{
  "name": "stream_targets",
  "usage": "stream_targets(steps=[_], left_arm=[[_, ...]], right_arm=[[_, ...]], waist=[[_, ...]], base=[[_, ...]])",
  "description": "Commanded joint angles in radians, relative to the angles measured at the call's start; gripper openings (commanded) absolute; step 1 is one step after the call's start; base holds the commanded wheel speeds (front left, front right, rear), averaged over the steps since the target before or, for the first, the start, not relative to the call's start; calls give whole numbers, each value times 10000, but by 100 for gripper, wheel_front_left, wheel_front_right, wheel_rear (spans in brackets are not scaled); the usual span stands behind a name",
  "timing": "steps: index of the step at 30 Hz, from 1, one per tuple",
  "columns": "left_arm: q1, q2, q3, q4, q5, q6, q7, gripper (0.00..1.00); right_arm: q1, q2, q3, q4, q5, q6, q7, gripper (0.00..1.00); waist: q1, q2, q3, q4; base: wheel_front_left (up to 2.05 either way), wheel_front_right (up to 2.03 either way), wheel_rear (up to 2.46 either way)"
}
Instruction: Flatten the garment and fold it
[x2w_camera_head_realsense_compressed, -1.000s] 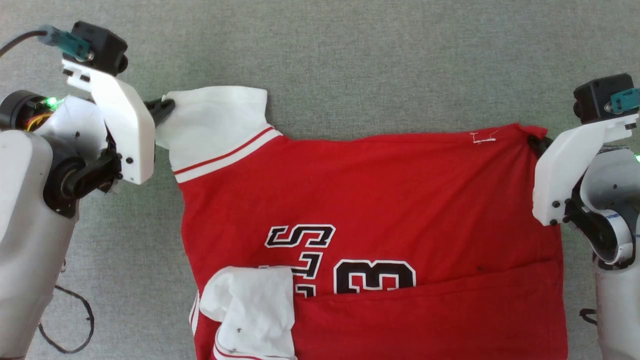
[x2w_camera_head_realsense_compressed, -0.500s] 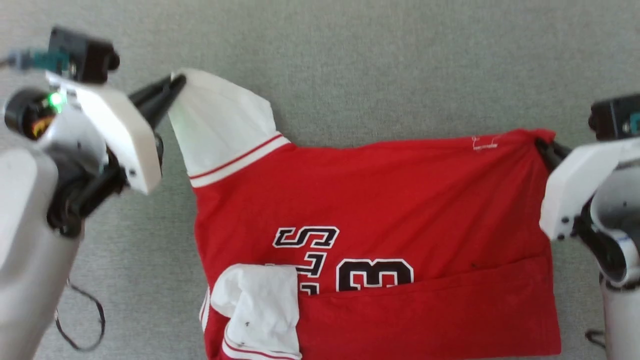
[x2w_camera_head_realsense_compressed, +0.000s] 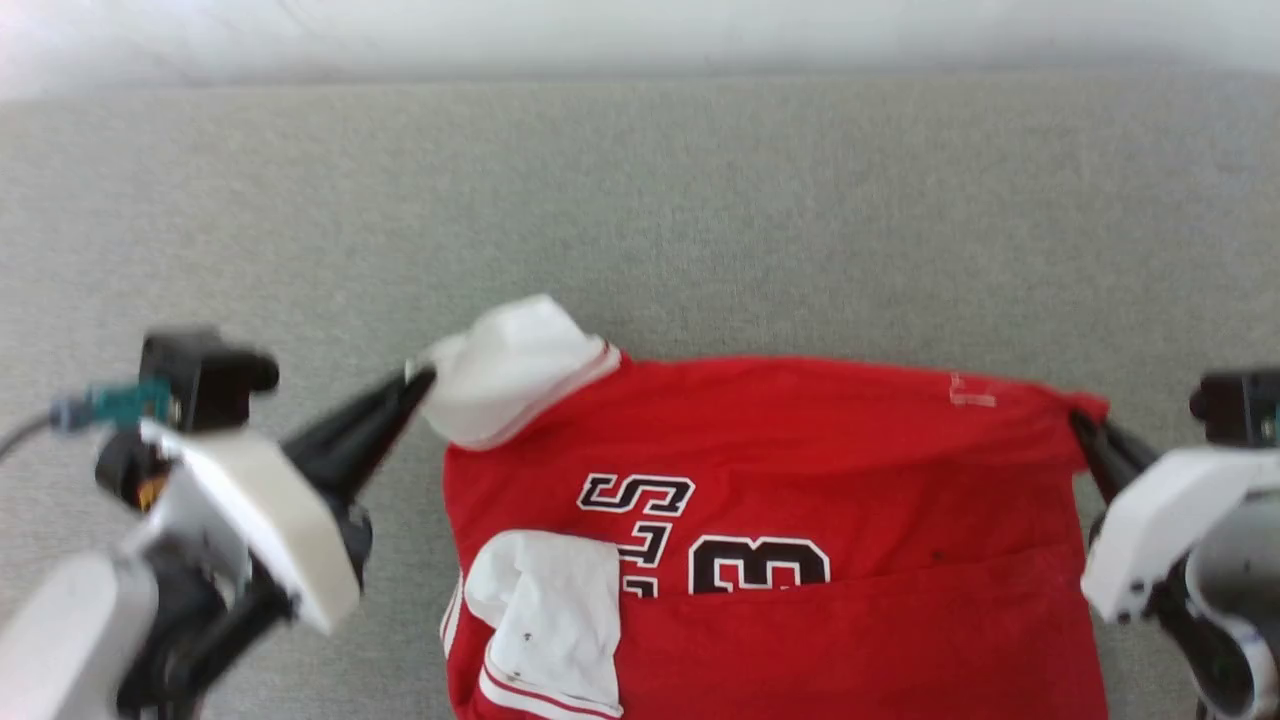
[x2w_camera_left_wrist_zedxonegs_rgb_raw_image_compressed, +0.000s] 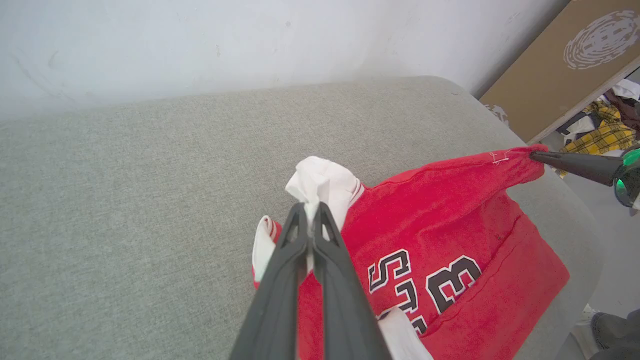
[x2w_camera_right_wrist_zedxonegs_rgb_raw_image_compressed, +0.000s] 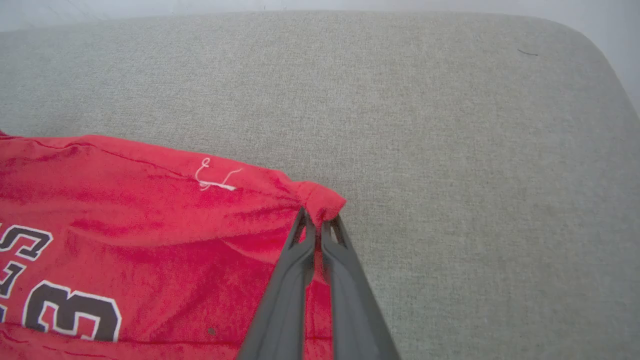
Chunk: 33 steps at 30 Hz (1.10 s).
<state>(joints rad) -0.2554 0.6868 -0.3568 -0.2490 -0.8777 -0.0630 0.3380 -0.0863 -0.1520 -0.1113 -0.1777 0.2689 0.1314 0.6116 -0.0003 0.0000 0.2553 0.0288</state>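
**Head view: both claws pinched on the far edge of the shirt**

Nearest to me, the red shirt (x2w_camera_head_realsense_compressed: 800, 480) lies on the grey cloth-covered bench (x2w_camera_head_realsense_compressed: 700, 200). Its near strip (x2w_camera_head_realsense_compressed: 850, 640) is already turned up over the body and covers part of the black number print (x2w_camera_head_realsense_compressed: 760, 565). Beside that, the near white sleeve (x2w_camera_head_realsense_compressed: 555, 610) is folded inward onto the chest, striped cuff toward me. I read that as the near part of the fold being done.

Further out, my left claw (x2w_camera_head_realsense_compressed: 425, 380) has its fingers closed flat on the bunched tip of the far white sleeve (x2w_camera_head_realsense_compressed: 515, 365). My right claw (x2w_camera_head_realsense_compressed: 1080, 425) is closed on the puckered red corner (x2w_camera_right_wrist_zedxonegs_rgb_raw_image_compressed: 322, 200) at the other end of the same edge. From the left wrist camera, the edge between them looks raised off the bench and pulled fairly straight. I judge that is why both ends are held: the far part can come over toward me as one flat panel without sagging in the middle. A loose white thread (x2w_camera_right_wrist_zedxonegs_rgb_raw_image_compressed: 215, 180) sits on that edge near the right claw.

Beyond the shirt is bare bench up to a pale wall (x2w_camera_left_wrist_zedxonegs_rgb_raw_image_compressed: 200, 40). Off the bench's rounded corner a cardboard sheet (x2w_camera_left_wrist_zedxonegs_rgb_raw_image_compressed: 565, 65) leans, with a heap of clothes (x2w_camera_left_wrist_zedxonegs_rgb_raw_image_compressed: 602, 132) below it. Whether they sit in a bin I cannot tell.
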Motion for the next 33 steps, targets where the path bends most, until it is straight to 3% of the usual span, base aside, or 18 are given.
stream_targets(steps=[1, 7, 16, 21, 32, 33], left_arm=[[447, 93, 104, -248, -146, 133, -87, 0], [2079, 404, 224, -929, -474, 505, -163, 0], [3068, 302, -293, -843, -903, 552, 168, 0], [3426, 364, -482, -347, -1109, 689, 493, 0], [3766, 20, -659, 873, -988, 823, 86, 0], [3748, -64, -661, 915, -946, 832, -29, 50]], right_arm=[[287, 75, -92, -74, 136, -7, -111, 0], [1355, 315, -423, -160, 336, -7, -197, 0], [2089, 494, -501, 50, 238, -7, -133, 0], [2184, 482, -466, 325, 48, -7, -85, 0], [2356, 482, -464, 1108, -411, -7, -424, 0], [2362, 503, -478, 1164, -421, -7, -465, 0]], waist=[[3, 0, -477, 133], [3, 0, -847, 265], [3, 0, -1093, 337], [3, 0, -1162, 269], [3, 0, -1340, 72], [3, 0, -1355, 63]], base=[[0, 0, 0], [0, 0, 0], [0, 0, 0], [0, 0, 0], [0, 0, 0], [0, 0, 0]])
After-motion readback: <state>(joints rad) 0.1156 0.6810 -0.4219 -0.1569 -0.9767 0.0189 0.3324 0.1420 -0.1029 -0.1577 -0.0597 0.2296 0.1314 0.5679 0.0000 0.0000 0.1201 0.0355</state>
